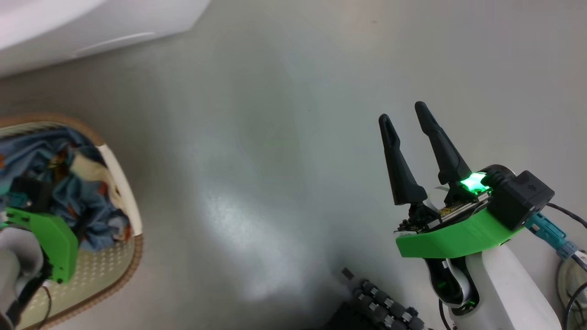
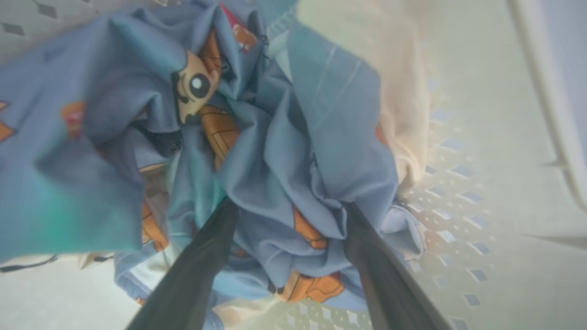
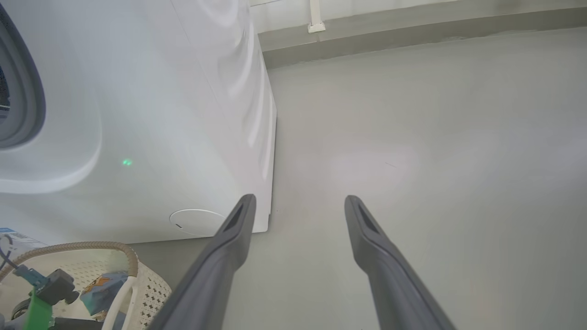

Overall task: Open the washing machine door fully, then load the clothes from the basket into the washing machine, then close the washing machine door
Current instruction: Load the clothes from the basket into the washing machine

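Observation:
The cream basket (image 1: 120, 178) with a brown rim sits on the floor at the left, holding the blue bear-print clothes (image 1: 87, 201). My left arm's green wrist mount (image 1: 50, 243) hangs over it. In the left wrist view my left gripper (image 2: 289, 206) stands open, its fingers (image 2: 202, 266) over the clothes (image 2: 298, 151) with both tips in view. My right gripper (image 1: 402, 112) is open and empty above bare floor. The white washing machine (image 1: 91, 27) stands beyond the basket. The washing machine door is out of view.
The right wrist view has the washing machine (image 3: 174, 114) front with its round cap (image 3: 195, 222), a sliver of grey rubber ring (image 3: 23, 91), and the basket (image 3: 151, 284) below. Grey floor (image 3: 435, 160) stretches right to a wall skirting (image 3: 412, 36). Cables (image 1: 568, 275) trail by my right arm.

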